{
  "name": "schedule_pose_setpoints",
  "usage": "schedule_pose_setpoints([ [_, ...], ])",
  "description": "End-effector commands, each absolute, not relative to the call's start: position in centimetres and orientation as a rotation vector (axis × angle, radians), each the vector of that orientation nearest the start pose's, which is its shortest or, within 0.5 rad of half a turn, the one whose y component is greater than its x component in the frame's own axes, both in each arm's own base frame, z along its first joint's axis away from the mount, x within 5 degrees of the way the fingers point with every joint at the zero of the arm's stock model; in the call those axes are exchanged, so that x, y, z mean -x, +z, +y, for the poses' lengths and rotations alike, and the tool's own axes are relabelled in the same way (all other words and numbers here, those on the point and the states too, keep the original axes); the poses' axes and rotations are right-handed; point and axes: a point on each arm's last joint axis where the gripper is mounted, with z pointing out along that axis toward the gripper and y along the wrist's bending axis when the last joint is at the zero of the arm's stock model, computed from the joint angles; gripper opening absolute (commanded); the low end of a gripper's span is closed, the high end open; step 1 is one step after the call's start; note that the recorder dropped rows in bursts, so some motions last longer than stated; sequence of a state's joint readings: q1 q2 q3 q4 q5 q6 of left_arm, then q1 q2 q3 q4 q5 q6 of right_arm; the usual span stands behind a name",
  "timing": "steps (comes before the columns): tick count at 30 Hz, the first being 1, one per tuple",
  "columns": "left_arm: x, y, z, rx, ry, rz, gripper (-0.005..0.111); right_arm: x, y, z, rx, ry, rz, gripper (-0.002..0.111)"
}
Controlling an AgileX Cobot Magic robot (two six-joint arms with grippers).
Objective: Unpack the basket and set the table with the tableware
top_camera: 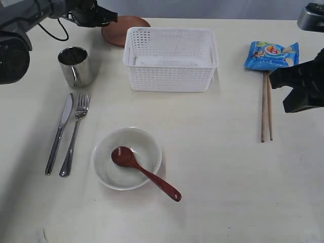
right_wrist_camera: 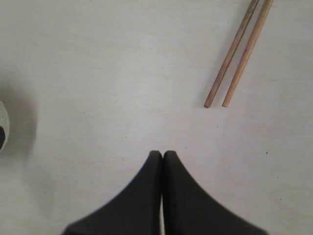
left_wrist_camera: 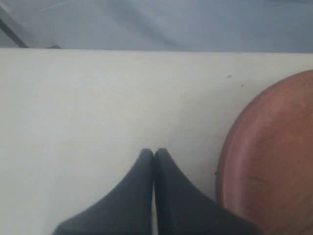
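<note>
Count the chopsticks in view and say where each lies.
2. Both lie side by side on the table right of the basket: the left chopstick, the right chopstick, far ends at the blue bag. None appears hidden.

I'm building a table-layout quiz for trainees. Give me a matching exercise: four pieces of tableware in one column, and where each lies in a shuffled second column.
Column 1
1. spoon
2. chopsticks
3. steel cup
4. brown plate

Column 2
A. by the far left corner of the basket
B. head resting in the white bowl
C. one end by the blue chip bag
D. just past the tips of the knife and fork

Pairs: 1-B, 2-C, 3-D, 4-A
</note>
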State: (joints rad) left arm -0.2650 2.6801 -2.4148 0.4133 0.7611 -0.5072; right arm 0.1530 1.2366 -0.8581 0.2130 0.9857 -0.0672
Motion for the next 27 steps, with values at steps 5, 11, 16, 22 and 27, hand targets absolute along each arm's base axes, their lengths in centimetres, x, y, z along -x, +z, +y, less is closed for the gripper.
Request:
schedule_pose_setpoints([
  [5,-55.8,12.2,-13.1,0.008,0.081,2.481,0.000,-21.0,26.7,4.9,0.190,0.302,2.829,0.000],
  [11,-55.5,11.4,-13.2,0.028,0.067,2.537,0.000,-20.9,26.7,4.9,0.205,0.306,2.837,0.000],
  [16,-55.4,11.4,-14.1,0.034,-0.013,2.527,0.000,-20.9,26.7,5.0,0.211,0.322,2.839,0.000],
  [22,-55.5,11.7,-15.6,0.018,-0.073,2.473,0.000,-20.9,26.7,5.0,0.216,0.322,2.842,0.000],
  [27,-55.4,11.5,-16.4,-0.002,-0.101,2.457,0.000,-20.8,26.7,5.0,0.217,0.322,2.842,0.000],
])
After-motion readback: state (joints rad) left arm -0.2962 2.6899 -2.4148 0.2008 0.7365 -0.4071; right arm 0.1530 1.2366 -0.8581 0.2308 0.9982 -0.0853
